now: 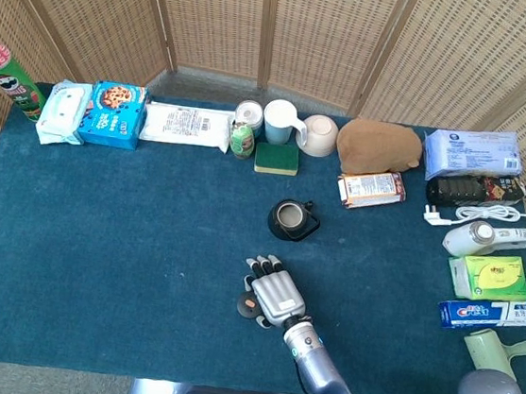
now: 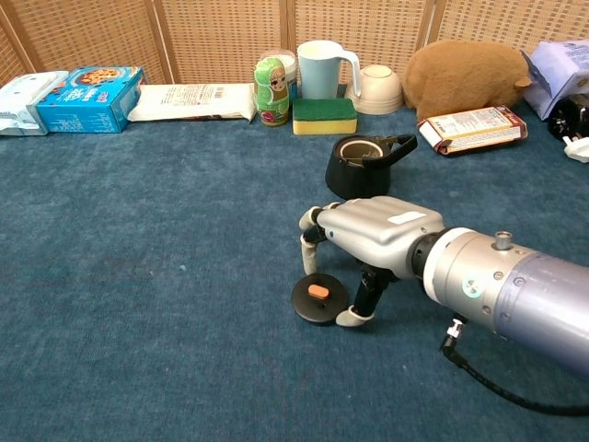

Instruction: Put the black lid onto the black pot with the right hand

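On the bench (image 2: 138, 295) the lid (image 2: 318, 297) lies near the front edge, with the right robot hand (image 2: 368, 241) arched over it, the pot (image 2: 359, 166) standing behind them, and behind the pot a sponge (image 2: 324, 115), with a mug (image 2: 320, 69) behind it.
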Motion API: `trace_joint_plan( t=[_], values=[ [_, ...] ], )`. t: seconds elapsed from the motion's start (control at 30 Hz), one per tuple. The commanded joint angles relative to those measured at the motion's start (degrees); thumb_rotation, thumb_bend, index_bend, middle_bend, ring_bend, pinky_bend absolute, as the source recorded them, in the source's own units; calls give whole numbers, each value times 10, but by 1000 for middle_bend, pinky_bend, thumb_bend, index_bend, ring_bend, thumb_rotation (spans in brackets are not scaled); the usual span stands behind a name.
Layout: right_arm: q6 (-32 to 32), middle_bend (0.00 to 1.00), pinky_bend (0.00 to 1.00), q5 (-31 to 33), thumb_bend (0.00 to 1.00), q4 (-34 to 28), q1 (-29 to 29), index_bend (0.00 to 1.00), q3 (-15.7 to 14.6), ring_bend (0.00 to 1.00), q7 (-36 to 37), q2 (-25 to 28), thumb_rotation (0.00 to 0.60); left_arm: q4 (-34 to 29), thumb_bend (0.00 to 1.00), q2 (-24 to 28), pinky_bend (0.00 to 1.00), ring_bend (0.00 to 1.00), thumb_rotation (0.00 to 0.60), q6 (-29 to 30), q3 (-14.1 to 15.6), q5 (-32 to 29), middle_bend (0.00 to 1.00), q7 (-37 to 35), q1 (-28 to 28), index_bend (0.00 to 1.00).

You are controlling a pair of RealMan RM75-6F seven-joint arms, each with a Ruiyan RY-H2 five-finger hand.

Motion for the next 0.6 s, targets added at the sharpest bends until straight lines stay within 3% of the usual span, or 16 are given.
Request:
trace_joint_plan(
  t=[0.03, 0.33, 0.6],
  values=[
    [5, 100, 0, -6, 272, -11, 1, 387, 0, 86, 6, 5, 600, 0, 144, 0, 52, 0, 600, -1, 0, 0, 0, 1, 0, 0],
    [18, 101, 0, -4, 275, -50, 7, 387, 7, 86, 7, 23, 600, -3, 144, 0, 52, 0, 600, -5, 1, 0, 0, 6, -2, 0],
    [40, 102, 0, 23, 277, -96, 24, 389, 49, 87, -2, 61, 600, -4, 144, 3, 52, 0, 600, -8, 2, -2, 0, 0, -2, 0]
  ],
)
